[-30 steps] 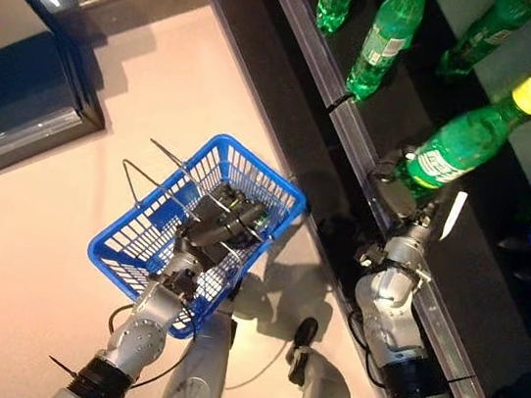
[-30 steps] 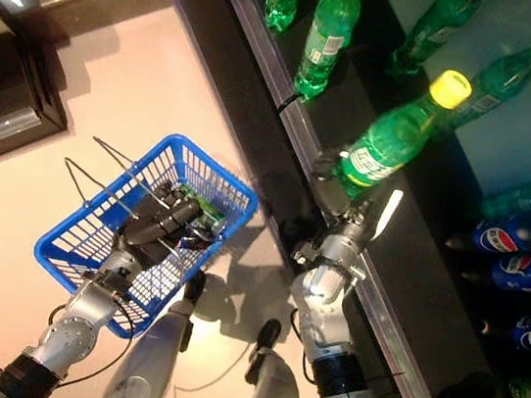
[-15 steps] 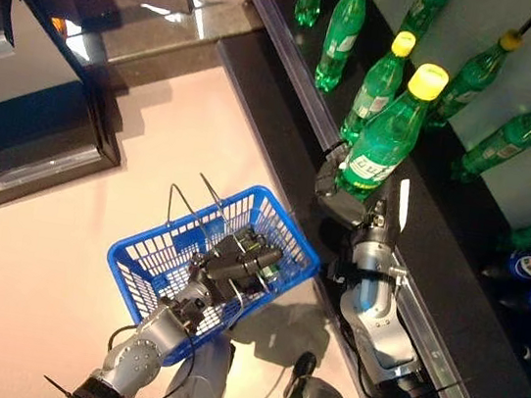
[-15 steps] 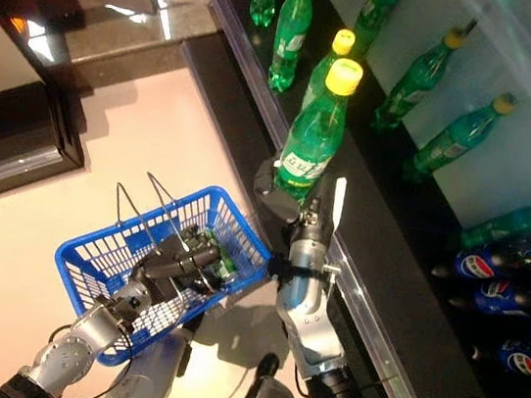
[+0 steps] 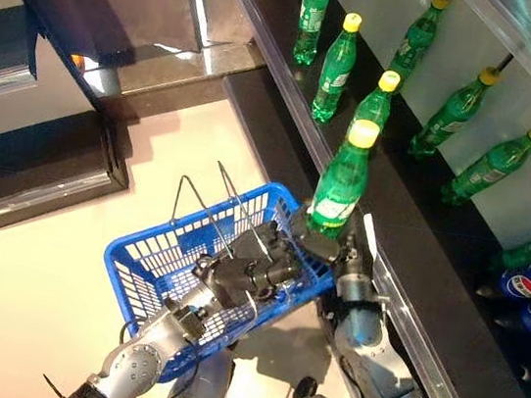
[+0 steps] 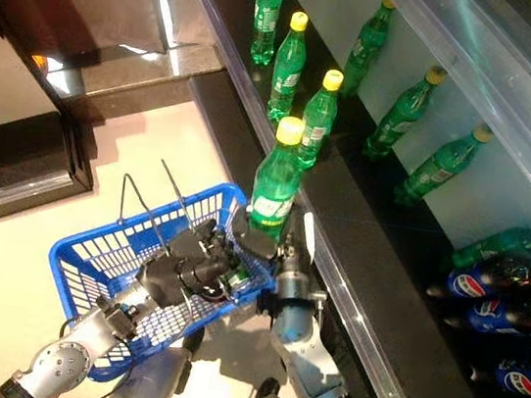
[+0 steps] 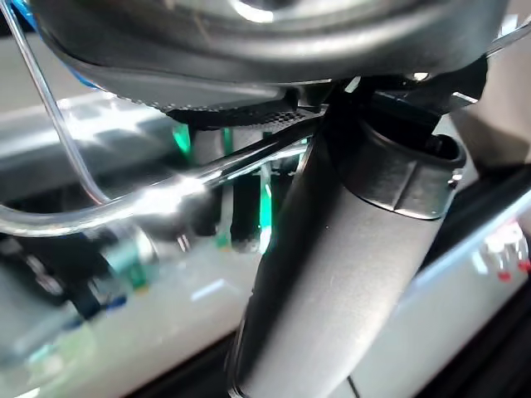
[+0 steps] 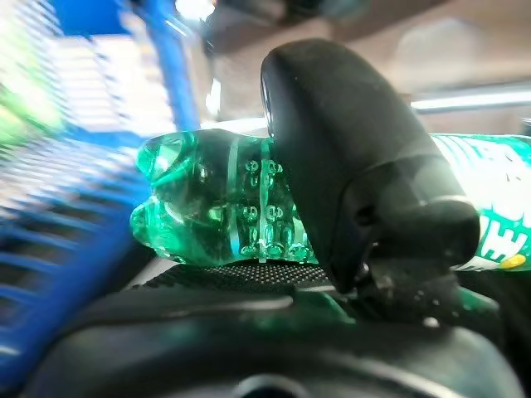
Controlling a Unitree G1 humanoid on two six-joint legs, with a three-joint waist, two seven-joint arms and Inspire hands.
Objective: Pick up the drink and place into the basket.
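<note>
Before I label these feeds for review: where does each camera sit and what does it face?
Left eye: head, looking down at blue basket, left hand.
Right eye: same scene; right hand holding green bottle.
Left wrist: along the left hand.
Right wrist: thumb on bottle.
Right-side views share the bottle.

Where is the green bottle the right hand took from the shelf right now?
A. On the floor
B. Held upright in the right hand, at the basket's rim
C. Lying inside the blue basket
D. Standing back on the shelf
B: the right hand is curled round the base of the green bottle, which is upright at the rim of the blue basket, not yet lowered in.
</note>
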